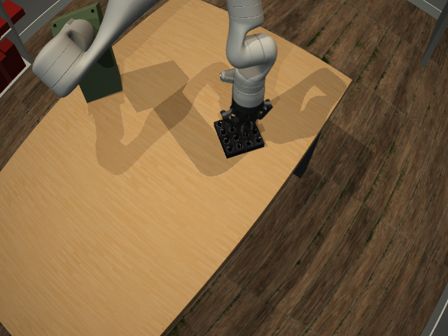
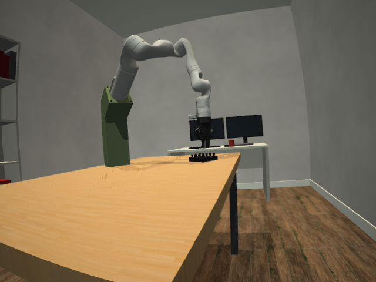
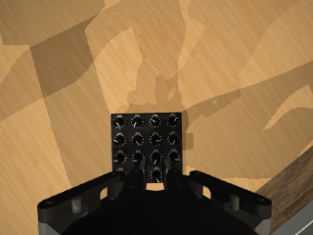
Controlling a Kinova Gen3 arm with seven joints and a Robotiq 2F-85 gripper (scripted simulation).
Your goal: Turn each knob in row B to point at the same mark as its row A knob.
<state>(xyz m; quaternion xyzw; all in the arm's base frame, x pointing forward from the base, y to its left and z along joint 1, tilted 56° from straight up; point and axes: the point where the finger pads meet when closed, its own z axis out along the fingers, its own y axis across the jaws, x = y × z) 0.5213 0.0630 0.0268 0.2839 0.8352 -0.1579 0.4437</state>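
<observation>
The black knob box stands flat on the wooden table near its far right edge, with four rows of small black knobs. It also shows in the exterior view and in the wrist view. My gripper points straight down over the box's rear part, and in the exterior view it hangs a little above the knobs. In the wrist view the fingers stand slightly apart on either side of one knob, which lies below them. They hold nothing. The knob names and marks are too small to read.
The arm's green pedestal stands at the back left of the table. The table's edge runs close to the right of the box. A white desk with two monitors stands behind the table.
</observation>
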